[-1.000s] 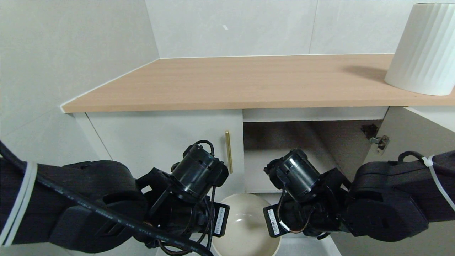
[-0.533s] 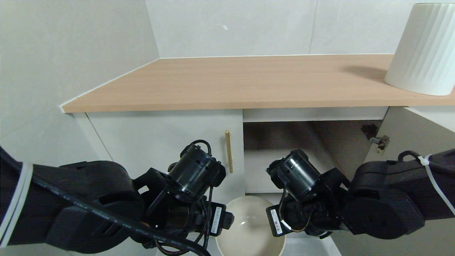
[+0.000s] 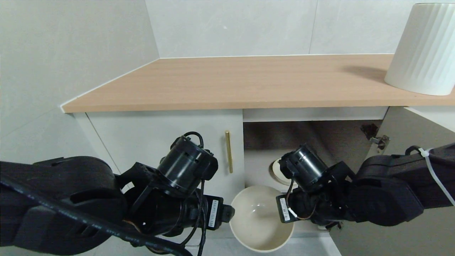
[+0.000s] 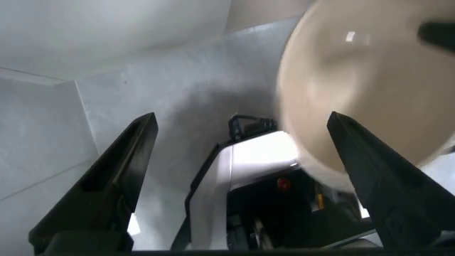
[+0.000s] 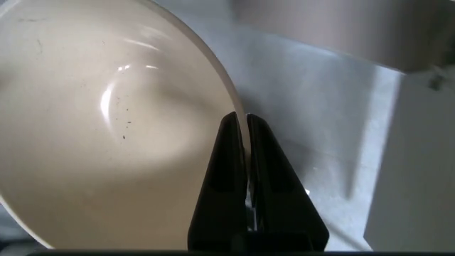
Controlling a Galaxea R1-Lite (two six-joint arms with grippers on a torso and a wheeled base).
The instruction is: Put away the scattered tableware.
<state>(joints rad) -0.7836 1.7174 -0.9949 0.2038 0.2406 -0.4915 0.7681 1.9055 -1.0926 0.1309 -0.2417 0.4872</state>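
Observation:
A cream bowl (image 3: pixel 261 220) hangs in front of the open cabinet, low in the head view. My right gripper (image 3: pixel 290 213) is shut on its right rim; in the right wrist view the two black fingers (image 5: pixel 245 149) pinch the rim of the bowl (image 5: pixel 106 121). My left gripper (image 3: pixel 227 213) sits just left of the bowl and is open. In the left wrist view its fingers (image 4: pixel 114 185) stand wide apart around nothing, and the bowl (image 4: pixel 362 92) lies beyond one fingertip.
The cabinet's right door (image 3: pixel 408 142) stands open; the left door with a gold handle (image 3: pixel 229 151) is closed. A white round dish (image 3: pixel 278 173) rests on the shelf inside. A white ribbed container (image 3: pixel 423 49) stands on the wooden countertop (image 3: pixel 231 81).
The right gripper has carried the bowl to the right, toward the cabinet opening. The left gripper has stayed about where it was. The dish on the shelf has come into sight.

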